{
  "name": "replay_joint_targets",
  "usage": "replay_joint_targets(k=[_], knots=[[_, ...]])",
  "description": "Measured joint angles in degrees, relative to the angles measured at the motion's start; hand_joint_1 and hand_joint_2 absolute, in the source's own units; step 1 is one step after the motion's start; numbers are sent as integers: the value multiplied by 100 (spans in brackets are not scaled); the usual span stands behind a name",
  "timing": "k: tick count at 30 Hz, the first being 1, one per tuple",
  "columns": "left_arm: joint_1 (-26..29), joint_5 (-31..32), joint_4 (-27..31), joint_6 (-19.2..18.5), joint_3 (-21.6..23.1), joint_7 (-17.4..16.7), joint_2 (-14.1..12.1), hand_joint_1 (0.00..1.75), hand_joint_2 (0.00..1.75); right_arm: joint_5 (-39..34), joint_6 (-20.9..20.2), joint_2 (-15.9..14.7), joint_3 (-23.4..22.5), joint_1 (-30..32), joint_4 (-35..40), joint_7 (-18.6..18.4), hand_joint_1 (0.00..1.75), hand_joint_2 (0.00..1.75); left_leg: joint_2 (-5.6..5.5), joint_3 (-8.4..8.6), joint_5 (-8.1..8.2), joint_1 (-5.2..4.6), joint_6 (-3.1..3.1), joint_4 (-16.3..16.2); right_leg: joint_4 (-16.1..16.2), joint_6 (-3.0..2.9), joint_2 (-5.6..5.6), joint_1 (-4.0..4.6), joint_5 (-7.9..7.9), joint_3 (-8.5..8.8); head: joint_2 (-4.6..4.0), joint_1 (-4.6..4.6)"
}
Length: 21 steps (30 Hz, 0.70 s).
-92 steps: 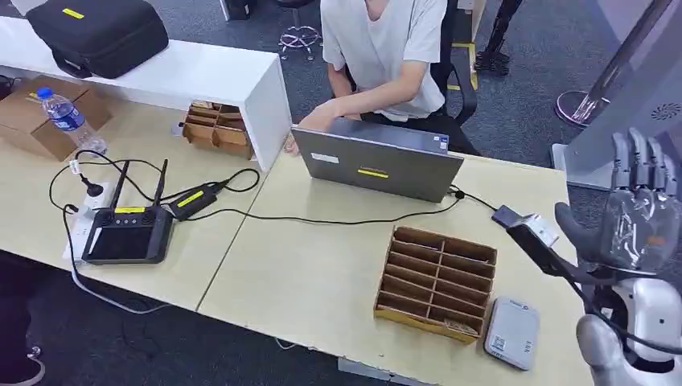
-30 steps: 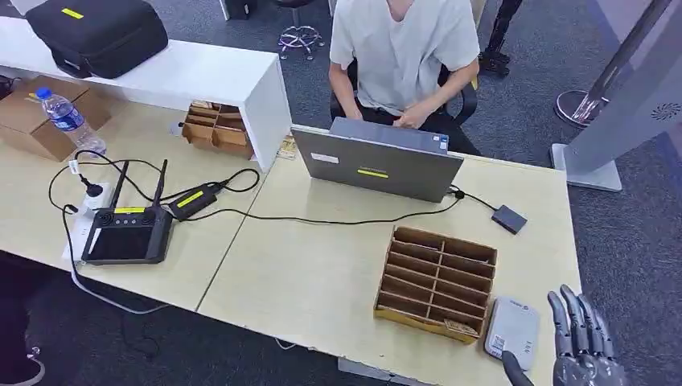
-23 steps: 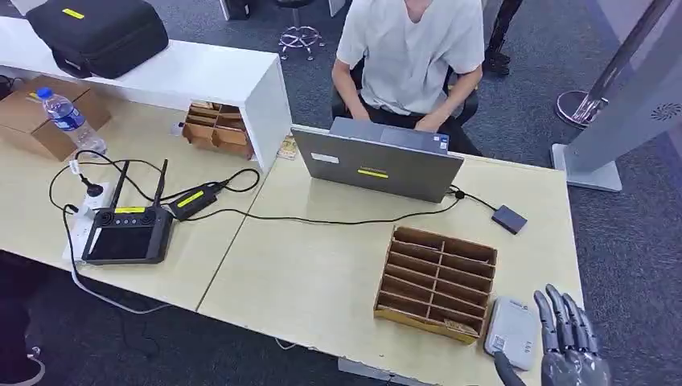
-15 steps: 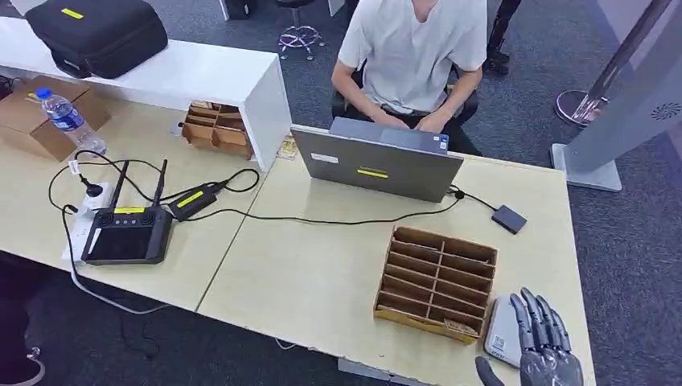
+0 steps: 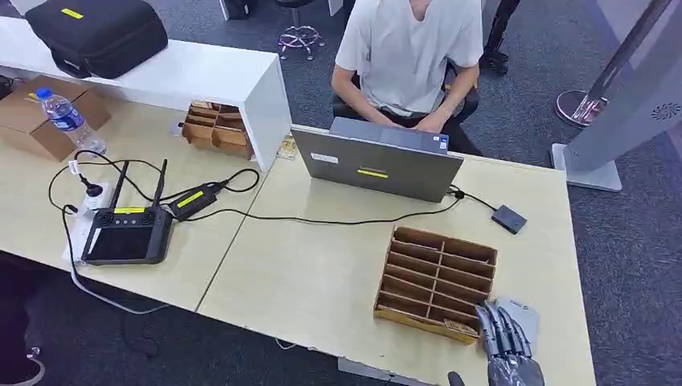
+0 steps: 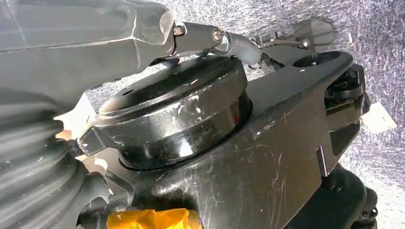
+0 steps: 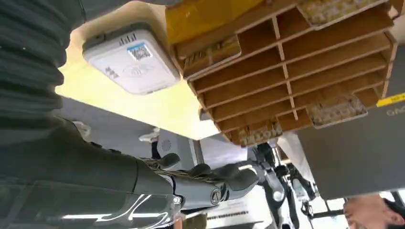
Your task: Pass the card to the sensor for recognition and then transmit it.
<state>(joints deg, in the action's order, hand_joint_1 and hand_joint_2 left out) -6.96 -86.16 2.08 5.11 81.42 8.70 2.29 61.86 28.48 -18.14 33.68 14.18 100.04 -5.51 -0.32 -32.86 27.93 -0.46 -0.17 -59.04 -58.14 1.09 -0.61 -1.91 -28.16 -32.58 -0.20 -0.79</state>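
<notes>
Sensor (image 5: 519,314), one, beside one divided box (image 5: 435,281), under right hand (image 5: 507,350).

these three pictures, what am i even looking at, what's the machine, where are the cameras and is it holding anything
It is a humanoid robot with two arms and many-fingered hands. The wide picture comes from a camera high on its body, looking down at a desk. The other two come from cameras at its wrists, so they look turned.

On the desk lie a wooden divided tray, a grey card sensor, a laptop with a person behind it, a black controller and a water bottle.

The right hand hangs over the sensor with straight fingers, holding nothing that I can see. The left wrist picture shows the robot's own dark body parts.
</notes>
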Motion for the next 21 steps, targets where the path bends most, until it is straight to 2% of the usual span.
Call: replay_joint_targets(k=[13, 21], knots=[[-2, 4, 0, 0, 0, -4, 0, 0, 175, -131, 13, 2, 269, -324, -619, -4, 0, 175, 0, 0, 0, 0, 0, 0, 0, 0, 0, 0, 0, 1, 0, 0], [-5, 13, 0, -4, 0, -11, 0, 0, 175, 48, 7, 92, 271, -590, -888, 249, 0, 175, 1, 1, 0, 0, 0, 0, 0, 0, 1, 0, 0, 0, 0, 0]])
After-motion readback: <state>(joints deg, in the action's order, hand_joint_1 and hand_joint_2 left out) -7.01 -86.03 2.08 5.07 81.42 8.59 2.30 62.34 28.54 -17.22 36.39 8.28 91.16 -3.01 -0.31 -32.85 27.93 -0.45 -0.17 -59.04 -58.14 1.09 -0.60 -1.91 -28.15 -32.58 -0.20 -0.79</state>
